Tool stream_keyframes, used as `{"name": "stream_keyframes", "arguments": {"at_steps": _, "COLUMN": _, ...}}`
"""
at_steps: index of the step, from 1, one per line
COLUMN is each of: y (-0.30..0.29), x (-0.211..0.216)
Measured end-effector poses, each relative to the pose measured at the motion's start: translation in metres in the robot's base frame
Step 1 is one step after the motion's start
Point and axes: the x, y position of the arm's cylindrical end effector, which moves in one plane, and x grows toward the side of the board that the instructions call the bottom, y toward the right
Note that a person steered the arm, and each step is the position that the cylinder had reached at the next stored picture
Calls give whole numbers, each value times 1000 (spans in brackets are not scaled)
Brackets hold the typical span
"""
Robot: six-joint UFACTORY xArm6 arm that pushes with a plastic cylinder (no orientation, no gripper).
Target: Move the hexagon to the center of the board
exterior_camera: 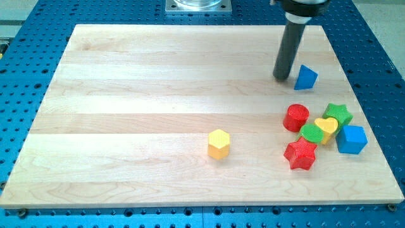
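Hazard: my tip point(281, 77), a bare fingerless rod beside the blue triangular block point(306, 77), could over-push the yellow hexagon block point(219, 143) beyond the wooden board point(126, 82) centre.

Nothing to read here, honestly. No labels, numbers, logos or signs anywhere I can spot, not on the wooden board point(158, 88), not on the coloured blocks, not on the dark rod, and not on the blue perforated table point(38, 25) around it. The grey metal plate point(198, 6) at the far edge looks blank too, though only a sliver of it shows.
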Motion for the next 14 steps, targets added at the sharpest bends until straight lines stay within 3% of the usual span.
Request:
{"name": "stream_keyframes", "arguments": {"at_steps": 1, "y": 52, "x": 0}}
{"name": "stream_keyframes", "arguments": {"at_steps": 3, "y": 52, "x": 0}}
{"name": "stream_keyframes", "arguments": {"at_steps": 6, "y": -184, "x": 14}}
{"name": "stream_keyframes", "arguments": {"at_steps": 7, "y": -227, "x": 62}}
{"name": "stream_keyframes", "arguments": {"at_steps": 9, "y": -233, "x": 137}}
{"name": "stream_keyframes", "arguments": {"at_steps": 10, "y": -233, "x": 217}}
{"name": "stream_keyframes", "arguments": {"at_steps": 11, "y": -228, "x": 222}}
{"name": "stream_keyframes", "arguments": {"at_steps": 13, "y": -112, "x": 201}}
{"name": "stream_keyframes", "arguments": {"at_steps": 14, "y": -113, "x": 192}}
